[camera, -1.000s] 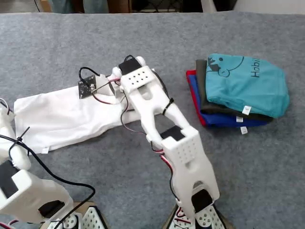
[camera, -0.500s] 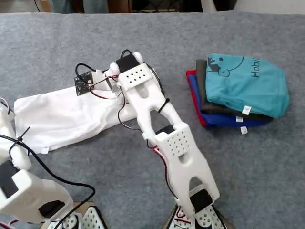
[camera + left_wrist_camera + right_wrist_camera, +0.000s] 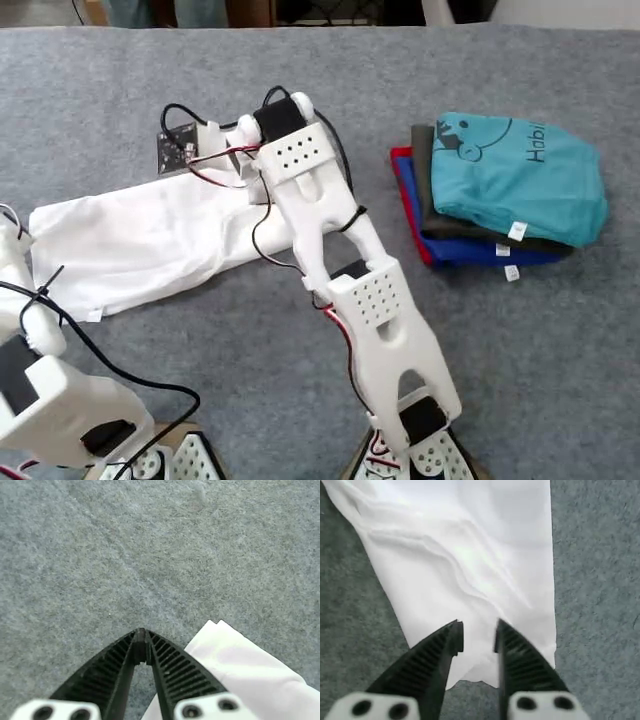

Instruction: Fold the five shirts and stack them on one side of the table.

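Four folded shirts (image 3: 510, 190) sit stacked at one side of the counter (image 3: 560, 380), and the white shirt (image 3: 130, 245), a long strip nearby, looks unfinished, with the right end effector (image 3: 479, 632) parted over its end and the left end effector (image 3: 141, 640) closed, empty.

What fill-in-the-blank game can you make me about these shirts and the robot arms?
1. The long shirt lying apart from the stack is ____.
2. The stack holds ____ folded shirts.
3. The right gripper, above the long shirt's end, has its jaws ____.
4. The left gripper, beside a corner of the long shirt, is ____.

Missing words: white; four; open; shut.
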Robot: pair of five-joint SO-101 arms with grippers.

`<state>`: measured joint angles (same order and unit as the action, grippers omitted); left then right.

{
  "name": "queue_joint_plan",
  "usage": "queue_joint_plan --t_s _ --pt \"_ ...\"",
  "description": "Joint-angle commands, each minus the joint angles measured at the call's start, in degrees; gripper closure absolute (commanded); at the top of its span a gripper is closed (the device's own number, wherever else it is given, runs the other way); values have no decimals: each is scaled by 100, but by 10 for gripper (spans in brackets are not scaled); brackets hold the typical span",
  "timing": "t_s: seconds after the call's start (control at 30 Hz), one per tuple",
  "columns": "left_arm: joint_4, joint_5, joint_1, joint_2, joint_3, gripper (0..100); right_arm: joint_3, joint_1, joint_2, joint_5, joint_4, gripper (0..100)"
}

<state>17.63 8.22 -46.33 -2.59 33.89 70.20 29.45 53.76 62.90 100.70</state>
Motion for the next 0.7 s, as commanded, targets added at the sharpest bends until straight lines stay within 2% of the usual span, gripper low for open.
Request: queue_joint_plan --t_s 0.0,0.13,0.33,0.47,0.6,0.67 --pt "-70 18 48 62 -242 970 101 -35 101 -202 9 959" --pt "-70 18 48 62 -242 970 84 211 567 -220 -132 978" --pt "-62 18 40 62 -233 970 119 246 1262 -229 -1081 983" --pt "70 18 66 53 -295 970 514 132 1244 -229 -809 983" --pt "79 18 84 53 -295 970 1552 35 1182 -220 9 983" --pt "79 18 84 53 -295 970 1947 -88 1174 -220 44 983"
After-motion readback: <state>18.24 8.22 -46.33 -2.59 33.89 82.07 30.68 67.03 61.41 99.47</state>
